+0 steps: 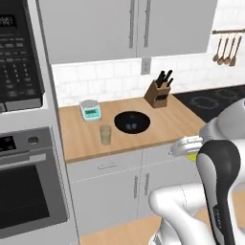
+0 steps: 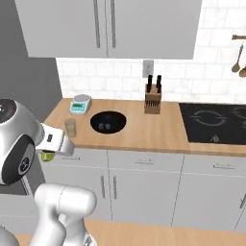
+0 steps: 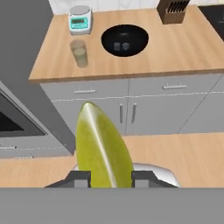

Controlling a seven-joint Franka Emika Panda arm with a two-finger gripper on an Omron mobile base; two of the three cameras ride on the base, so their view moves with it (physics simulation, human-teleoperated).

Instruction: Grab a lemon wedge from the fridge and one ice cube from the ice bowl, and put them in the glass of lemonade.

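Observation:
My gripper (image 3: 111, 178) is shut on the lemon wedge (image 3: 103, 148), a bright yellow curved slice standing up between the fingertips. From the base views the wedge (image 1: 192, 156) (image 2: 47, 155) hangs in front of the counter's edge, below the countertop, over the lower cabinets. The glass of lemonade (image 1: 105, 134) (image 2: 70, 128) (image 3: 79, 53) stands on the wooden counter near its front edge. Just to its right lies the black ice bowl (image 1: 139, 117) (image 2: 108, 115) (image 3: 124, 33) with two ice cubes (image 3: 121, 45) inside. The fridge is out of view.
A white scale (image 1: 90, 110) stands behind the glass. A knife block (image 1: 159, 91) sits at the back, with the black stovetop (image 2: 214, 122) to its right. A built-in oven (image 1: 26, 186) fills the left side, and upper cabinets (image 1: 129, 28) hang above the counter.

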